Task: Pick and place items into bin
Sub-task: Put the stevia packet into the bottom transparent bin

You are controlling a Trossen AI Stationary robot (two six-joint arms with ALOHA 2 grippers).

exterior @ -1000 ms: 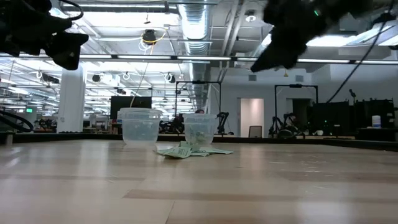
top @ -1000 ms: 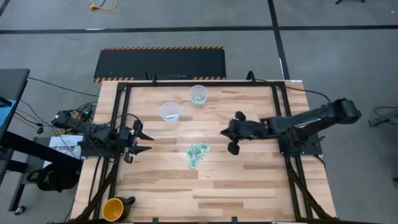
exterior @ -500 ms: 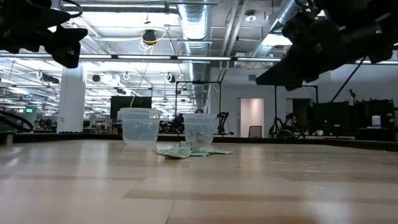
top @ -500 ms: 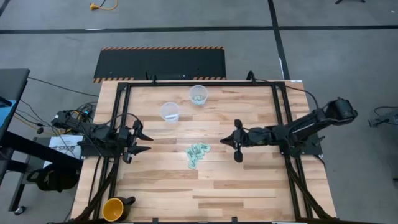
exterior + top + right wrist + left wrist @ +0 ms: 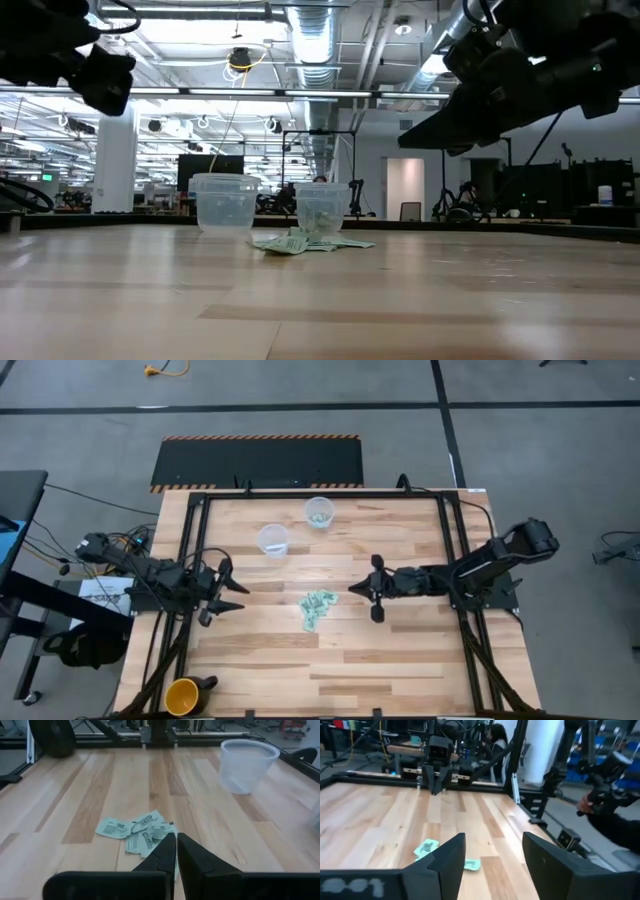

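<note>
- Two clear plastic cups are seen toward the 12 o'clock edge of the table (image 5: 400, 670) in the high view: one cup (image 5: 319, 512) already holds a few green packets, while the other cup (image 5: 272, 540), toward 10 o'clock from the pile, looks empty.
- Most of the work is judged to be left, since a loose pile of mint-green packets (image 5: 318, 606) lies flat on the wood near the table's middle.
- No packet is held by either gripper.
- The right gripper (image 5: 366, 589) is poised just at 3 o'clock of the pile, above the table, with its fingers pressed narrowly together and nothing between them; in the right wrist view the packets (image 5: 141, 834) are seen directly ahead of the fingertips.
- The left gripper (image 5: 233, 590) waits well apart at 9 o'clock of the pile, its fingers spread wide and empty.
- The next packet is judged to be within easy reach of the right gripper once its fingers are parted.
</note>
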